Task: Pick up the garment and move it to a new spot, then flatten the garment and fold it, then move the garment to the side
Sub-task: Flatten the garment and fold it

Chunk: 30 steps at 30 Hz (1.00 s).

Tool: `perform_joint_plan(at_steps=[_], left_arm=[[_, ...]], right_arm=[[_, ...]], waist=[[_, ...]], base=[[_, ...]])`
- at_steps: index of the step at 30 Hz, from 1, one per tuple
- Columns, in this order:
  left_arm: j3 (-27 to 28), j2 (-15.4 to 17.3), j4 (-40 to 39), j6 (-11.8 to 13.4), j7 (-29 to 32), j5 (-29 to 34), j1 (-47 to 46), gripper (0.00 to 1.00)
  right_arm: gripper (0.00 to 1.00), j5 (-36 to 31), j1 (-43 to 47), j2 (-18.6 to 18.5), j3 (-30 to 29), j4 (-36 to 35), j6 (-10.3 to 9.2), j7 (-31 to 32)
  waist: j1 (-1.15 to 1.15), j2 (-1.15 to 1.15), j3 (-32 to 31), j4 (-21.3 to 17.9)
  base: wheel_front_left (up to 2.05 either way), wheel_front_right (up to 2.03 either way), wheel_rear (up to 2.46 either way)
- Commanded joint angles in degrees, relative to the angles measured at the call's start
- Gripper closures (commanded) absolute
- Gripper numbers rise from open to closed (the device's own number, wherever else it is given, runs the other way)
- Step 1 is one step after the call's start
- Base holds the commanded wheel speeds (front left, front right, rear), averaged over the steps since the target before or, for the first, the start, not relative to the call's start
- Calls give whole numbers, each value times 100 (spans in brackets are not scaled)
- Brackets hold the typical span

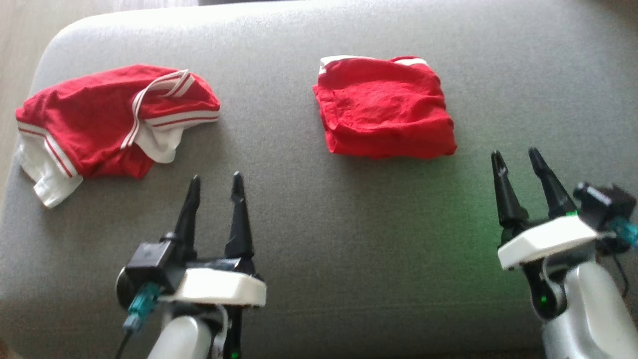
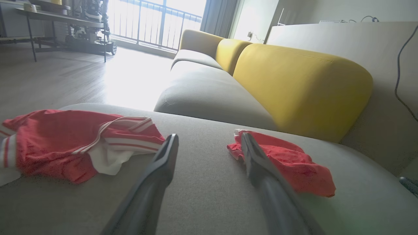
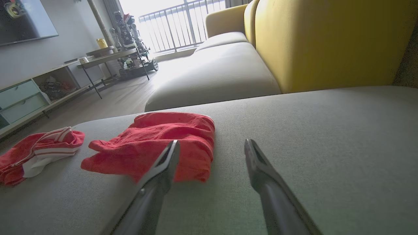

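Red garment (image 1: 384, 107) seemingly beyond end effector (image 1: 515, 153).

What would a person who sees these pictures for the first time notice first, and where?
On the grey fabric cushion, a folded plain red cloth garment lies right of centre and a crumpled red garment with white striped trim at the left. The left tool and the right tool, dark-fingered and open, sit nearer the robot, holding nothing.

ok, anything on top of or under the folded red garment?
Nothing on top of the folded red garment. It lies on the grey seat cushion; white trim peeks out at its far edge. The cushion patch beneath is covered.
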Motion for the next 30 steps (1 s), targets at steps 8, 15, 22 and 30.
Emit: perform_joint_plan(at_steps=[8, 15, 22, 30], left_arm=[[513, 13, -136, 102, -28, 133, 498, 0], [588, 13, -230, 105, -28, 107, 748, 0], [614, 13, -176, 59, -28, 333, 916, 0], [532, 13, -37, -85, -28, 461, 885, 0]], right_arm=[[0, -754, 508, 146, -83, -279, -2, -448], [0, -855, 976, 161, -81, -980, -2, -457], [0, -705, 1343, 162, -16, -1165, -2, -458], [0, -608, 1325, 163, 61, -1115, -2, -458]], waist=[[0, 0, -394, -88], [0, 0, -538, -24], [0, 0, -612, 17], [0, 0, -572, 79]], base=[[0, 0, 0], [0, 0, 0], [0, 0, 0], [0, 0, 0]])
